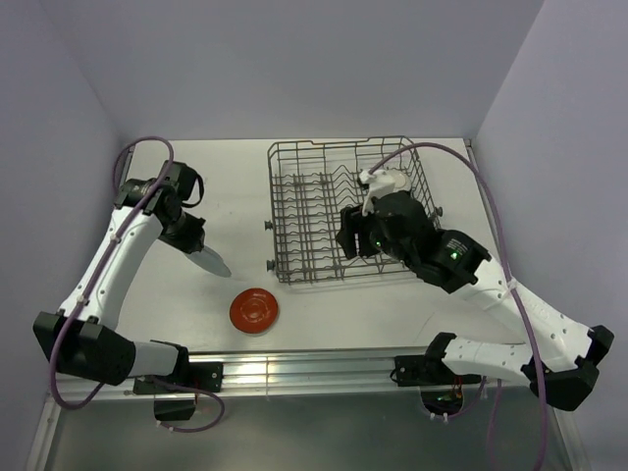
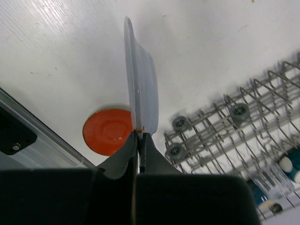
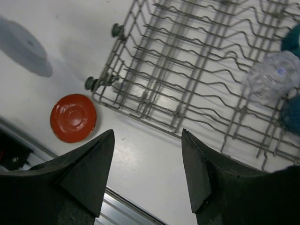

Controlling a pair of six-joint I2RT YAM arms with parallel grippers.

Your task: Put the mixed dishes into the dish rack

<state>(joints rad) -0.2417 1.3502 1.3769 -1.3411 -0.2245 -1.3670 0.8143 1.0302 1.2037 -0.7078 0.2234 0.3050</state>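
Observation:
My left gripper (image 1: pixel 196 249) is shut on the rim of a pale blue-grey plate (image 1: pixel 214 262), held on edge above the table to the left of the dish rack (image 1: pixel 294 211). In the left wrist view the plate (image 2: pixel 143 89) rises straight up from the pinched fingertips (image 2: pixel 146 140). A red-orange plate (image 1: pixel 254 310) lies flat on the table in front of the rack's near left corner. My right gripper (image 3: pixel 147 136) hangs open over the rack's near edge with nothing between its fingers. A clear glass tumbler (image 3: pixel 274 75) and a dark blue mug (image 3: pixel 291 115) lie in the rack's right part.
The wire rack (image 3: pixel 197 70) has small wheels (image 3: pixel 91 83) on its left side, facing the plates. A metal rail (image 1: pixel 294 371) runs along the table's near edge. Pale walls close in the table on three sides.

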